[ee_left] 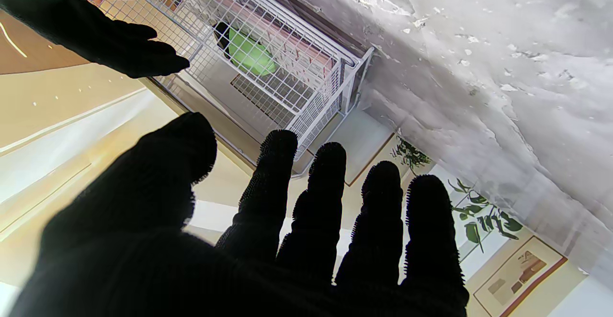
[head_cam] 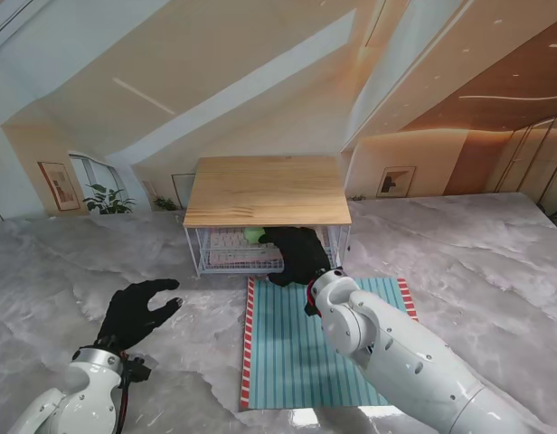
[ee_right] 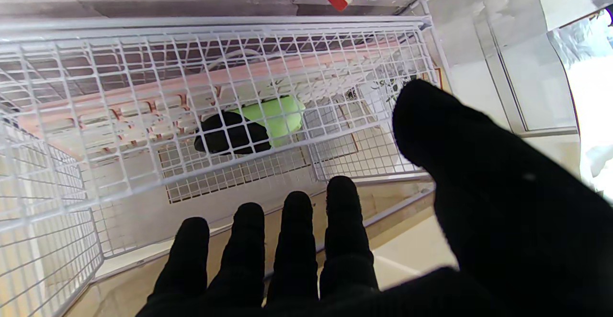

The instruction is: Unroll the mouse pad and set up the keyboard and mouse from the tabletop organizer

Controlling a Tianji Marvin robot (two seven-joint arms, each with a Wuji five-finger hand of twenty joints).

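Note:
The striped teal mouse pad [head_cam: 301,348] with red-and-white edges lies unrolled flat, nearer to me than the organizer. The organizer has a wooden top [head_cam: 265,190] over a white wire basket [head_cam: 229,253]. In that basket lie a pink keyboard [ee_right: 143,111] and a green-and-black mouse [ee_right: 254,125]. My right hand [head_cam: 297,255] is open at the basket's front, fingers spread, reaching in toward the mouse without touching it. My left hand [head_cam: 138,312] hovers open over the marble table to the left, holding nothing.
The grey marble table [head_cam: 477,262] stretches to both sides of the organizer. The wooden top overhangs the basket, leaving a low opening. The basket's wire front wall [ee_right: 215,63] stands between my right fingers and the mouse.

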